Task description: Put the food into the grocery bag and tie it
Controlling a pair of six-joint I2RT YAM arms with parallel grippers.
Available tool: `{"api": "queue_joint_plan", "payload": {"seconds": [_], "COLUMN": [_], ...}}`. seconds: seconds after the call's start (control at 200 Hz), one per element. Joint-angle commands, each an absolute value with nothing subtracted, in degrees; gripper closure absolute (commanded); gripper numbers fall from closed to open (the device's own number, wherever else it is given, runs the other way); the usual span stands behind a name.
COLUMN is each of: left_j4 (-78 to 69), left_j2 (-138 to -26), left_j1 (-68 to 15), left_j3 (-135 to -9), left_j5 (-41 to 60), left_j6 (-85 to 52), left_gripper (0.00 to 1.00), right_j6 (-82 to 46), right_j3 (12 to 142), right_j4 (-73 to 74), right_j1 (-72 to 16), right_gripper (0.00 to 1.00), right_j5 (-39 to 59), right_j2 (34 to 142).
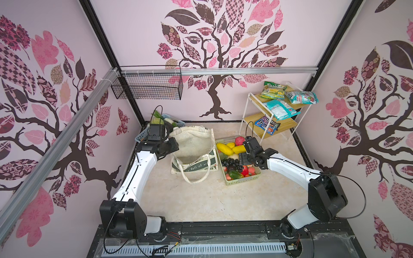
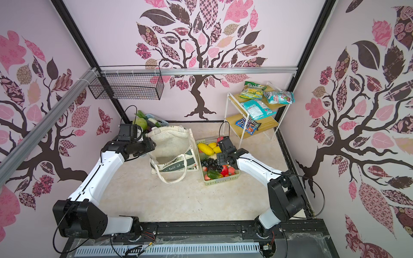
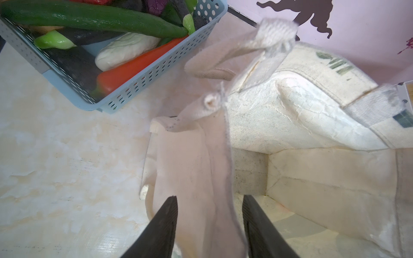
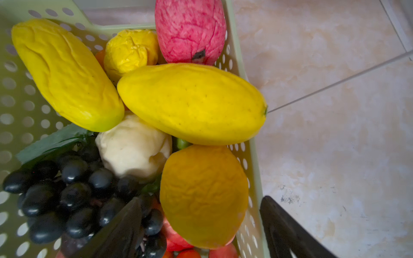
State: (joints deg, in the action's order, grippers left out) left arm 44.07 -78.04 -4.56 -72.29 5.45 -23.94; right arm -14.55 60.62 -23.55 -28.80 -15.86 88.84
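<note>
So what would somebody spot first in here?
Probably the big pink-and-brown tree painted on the back wall. Next comes the green basket heaped with bright fruit, sitting just right of the open cream bag in both top views.

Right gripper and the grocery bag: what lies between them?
In both top views, the bag-side half of the pale-green basket, holding yellow fruits and the dark grape bunch, lies between right gripper and grocery bag.
</note>
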Motion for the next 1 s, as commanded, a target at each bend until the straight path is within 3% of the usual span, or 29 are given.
{"api": "queue_joint_plan", "payload": {"seconds": [0.0, 0.365, 0.65, 0.995], "left_j4": [44.67, 44.91, 45.57, 48.16], "left_j2": [-76.83, -76.53, -75.42, -74.93], "left_j1": [-4.81, -4.78, -4.82, -4.89], "left_j3": [-72.0, -71.9, -72.8, -78.04], "left_j5": [4.31, 3.12, 0.36, -1.26], "left_j6": [-23.18, -23.19, -23.32, -22.15], "left_gripper": [0.49, 0.49, 0.48, 0.47], "right_j6": [-13.67, -14.17, -14.03, -12.73], "right_j3": [62.77, 62.11, 62.61, 64.94], "right_j4": [-22.54, -21.46, -22.53, -24.95], "right_j1": [-28.74, -28.74, -28.74, -28.74], "right_gripper": [0.14, 0.15, 0.31, 0.35], "right_j5": [-16.31, -17.56, -17.28, -15.18], "right_j2": [91.06, 95.46, 96.82, 91.06]}}
